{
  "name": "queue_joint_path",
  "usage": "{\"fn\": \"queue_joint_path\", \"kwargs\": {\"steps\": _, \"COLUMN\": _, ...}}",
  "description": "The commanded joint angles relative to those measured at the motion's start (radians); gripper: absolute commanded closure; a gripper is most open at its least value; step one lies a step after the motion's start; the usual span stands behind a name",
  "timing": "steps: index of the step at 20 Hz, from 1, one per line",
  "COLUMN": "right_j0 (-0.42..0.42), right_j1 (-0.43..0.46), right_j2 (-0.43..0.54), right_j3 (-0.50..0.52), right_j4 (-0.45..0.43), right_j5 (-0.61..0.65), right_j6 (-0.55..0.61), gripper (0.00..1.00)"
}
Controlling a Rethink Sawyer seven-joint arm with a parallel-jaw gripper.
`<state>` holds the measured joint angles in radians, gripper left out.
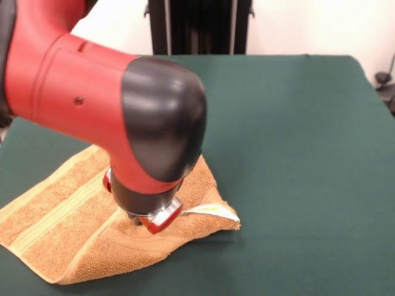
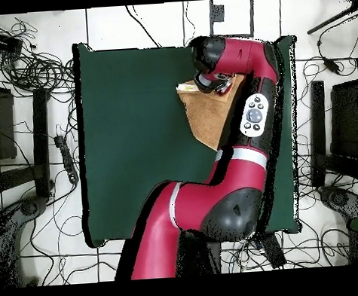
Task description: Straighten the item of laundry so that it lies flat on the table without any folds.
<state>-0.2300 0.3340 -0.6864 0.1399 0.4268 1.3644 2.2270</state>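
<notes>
Front view: the orange-tan hand towel (image 1: 68,228) lies folded at about 7 o'clock on the green table (image 1: 296,154), white tag (image 1: 213,211) showing. The gripper (image 1: 154,221) presses on it; its opening cannot be told.

Overhead view: the arm (image 2: 236,173) covers most of the towel (image 2: 207,118), at 1 o'clock.

Glossy red arm (image 1: 68,74), rounded black joint caps, grey button panel (image 2: 253,115) on link, silver band near elbow.
</notes>
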Motion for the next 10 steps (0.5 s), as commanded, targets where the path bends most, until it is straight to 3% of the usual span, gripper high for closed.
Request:
{"fn": "queue_joint_path", "kwargs": {"steps": 1, "right_j0": -0.047, "right_j1": 0.154, "right_j2": -0.204, "right_j3": -0.144, "right_j4": 0.191, "right_j5": 0.046, "right_j6": 0.166, "gripper": 1.00}}
{"fn": "queue_joint_path", "kwargs": {"steps": 10, "right_j0": -0.128, "right_j1": 0.196, "right_j2": -0.687, "right_j3": -0.159, "right_j4": 0.658, "right_j5": 0.118, "right_j6": 0.166, "gripper": 1.00}}
